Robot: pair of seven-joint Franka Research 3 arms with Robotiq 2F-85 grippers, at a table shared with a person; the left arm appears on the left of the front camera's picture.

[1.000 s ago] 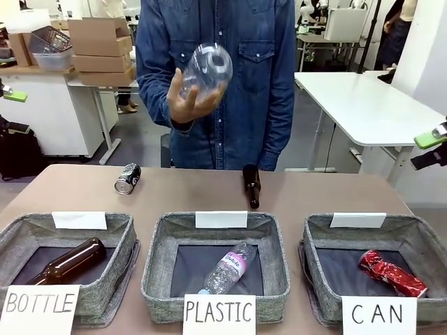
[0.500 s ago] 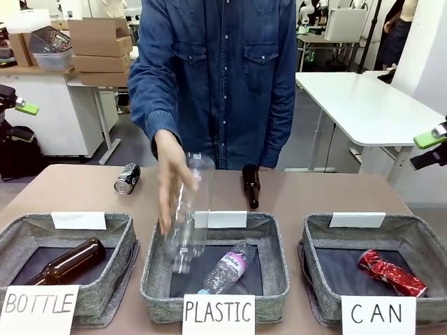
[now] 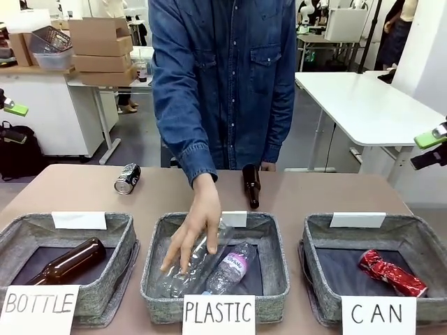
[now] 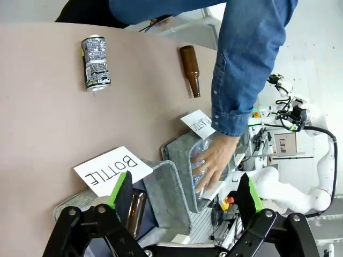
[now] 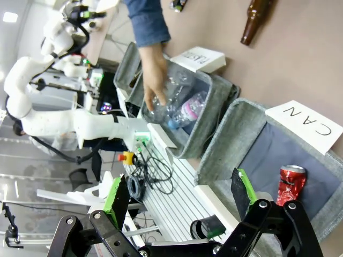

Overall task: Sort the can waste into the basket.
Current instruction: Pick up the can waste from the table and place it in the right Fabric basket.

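A dark can (image 3: pixel 128 178) with silver ends lies on its side on the bare table at the far left, also in the left wrist view (image 4: pixel 95 62). The shiny red can (image 3: pixel 391 272) lies inside the grey CAN basket (image 3: pixel 316 241) at the near right, and shows in the right wrist view (image 5: pixel 290 183) within that basket (image 5: pixel 236 134). My left gripper (image 4: pixel 184 193) hangs open high off the table's left side, its green pad at the picture edge (image 3: pixel 14 108). My right gripper (image 5: pixel 178 195) is open too, high off the right side (image 3: pixel 433 148). Neither holds anything.
The person's hand (image 3: pixel 195 234) presses a clear plastic bottle (image 3: pixel 185 269) into the middle PLASTIC basket (image 3: pixel 155 262), beside another one (image 3: pixel 230 269). One brown bottle (image 3: pixel 251 185) lies on the table behind it. Another (image 3: pixel 70 260) lies in the BOTTLE basket (image 3: pixel 129 244).
The person's hand has brought the clear bottle down from chest height into the PLASTIC basket. Both grippers stay open and away from the table.
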